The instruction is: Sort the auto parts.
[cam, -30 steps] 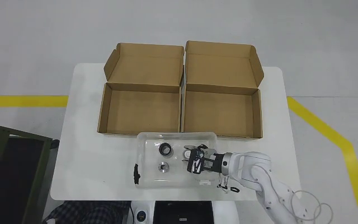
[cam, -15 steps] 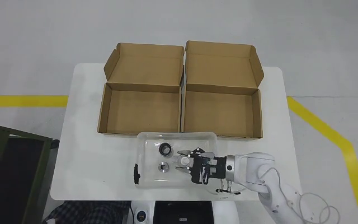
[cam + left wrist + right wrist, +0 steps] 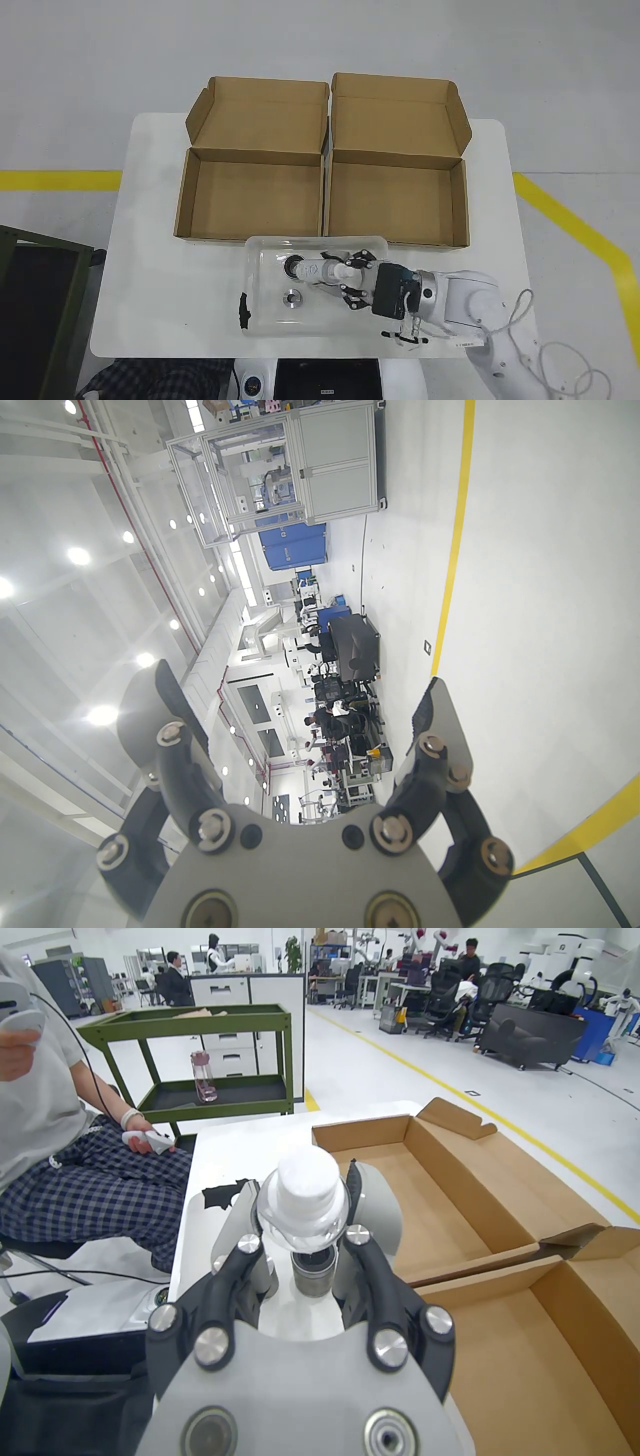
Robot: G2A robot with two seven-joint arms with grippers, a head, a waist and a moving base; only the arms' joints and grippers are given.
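My right claw (image 3: 304,1198) is gripping a white part (image 3: 306,1178), reading as matt plastic with a glossy clear collar. Cylinder (image 3: 312,1273) just behind it is looking like dull metal. My fingers (image 3: 375,1208) are showing smooth grey plastic, screws shiny. Tray (image 3: 262,305) is looking like clear glossy plastic. Left box (image 3: 250,200) and right box (image 3: 390,205) are showing matt brown cardboard; table (image 3: 150,280) smooth white.
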